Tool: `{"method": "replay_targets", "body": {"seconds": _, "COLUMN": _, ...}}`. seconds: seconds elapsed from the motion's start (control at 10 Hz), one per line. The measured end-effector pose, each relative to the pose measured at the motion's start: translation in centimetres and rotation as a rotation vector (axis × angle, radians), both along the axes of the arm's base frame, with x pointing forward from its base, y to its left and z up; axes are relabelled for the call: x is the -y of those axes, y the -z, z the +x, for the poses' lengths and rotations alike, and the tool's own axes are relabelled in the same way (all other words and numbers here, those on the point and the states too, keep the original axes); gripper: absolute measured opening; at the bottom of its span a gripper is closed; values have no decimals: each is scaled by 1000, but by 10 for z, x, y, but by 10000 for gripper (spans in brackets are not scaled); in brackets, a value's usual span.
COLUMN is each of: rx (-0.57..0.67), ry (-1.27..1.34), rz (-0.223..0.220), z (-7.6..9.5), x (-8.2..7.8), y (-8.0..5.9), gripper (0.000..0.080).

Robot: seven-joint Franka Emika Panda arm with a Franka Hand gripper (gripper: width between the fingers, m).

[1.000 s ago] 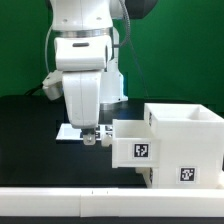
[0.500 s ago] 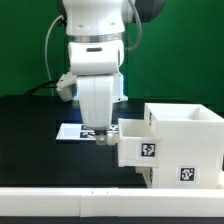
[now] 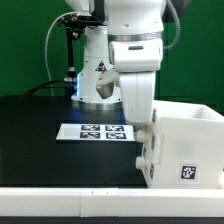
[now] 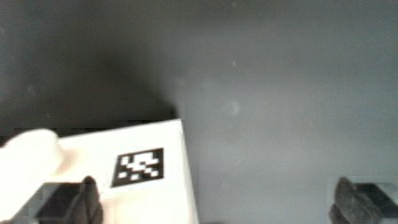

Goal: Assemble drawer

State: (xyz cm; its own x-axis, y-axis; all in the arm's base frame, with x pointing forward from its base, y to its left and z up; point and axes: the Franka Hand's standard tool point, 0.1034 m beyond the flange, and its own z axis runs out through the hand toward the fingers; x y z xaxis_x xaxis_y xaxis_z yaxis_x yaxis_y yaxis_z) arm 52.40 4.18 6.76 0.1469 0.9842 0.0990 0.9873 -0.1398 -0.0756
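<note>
On the black table (image 3: 35, 140), before green walls (image 3: 25, 45), lies the marker board (image 3: 95, 131).

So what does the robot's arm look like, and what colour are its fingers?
The arm is chunky and rounded, mostly glossy white with shiny silver bands at its joints. A black cable loops behind it. The gripper hangs from a boxy white piece. In the wrist view its fingers look dark grey and blocky. I can make out a small black triangle sticker on the arm.

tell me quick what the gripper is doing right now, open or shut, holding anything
gripper: open, fingers wide apart, nothing between them; it hangs beside the drawer.
</note>
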Motion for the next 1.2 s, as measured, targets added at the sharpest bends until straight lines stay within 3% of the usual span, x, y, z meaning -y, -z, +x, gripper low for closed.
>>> {"method": "replay_targets", "body": {"seconds": 0.4, "rx": -7, "ry": 13, "rz": -2, "z": 0, "x": 1, "y": 1, "gripper": 649}}
{"method": "replay_targets", "body": {"seconds": 1.0, "rx": -5, "ry": -16, "rz": -12, "z": 6, "x": 43, "y": -4, "gripper": 649}}
{"method": "replay_targets", "body": {"seconds": 1.2, "rx": -4, "ry": -13, "rz": -13, "z": 7, "x": 45, "y": -4, "gripper": 649}}
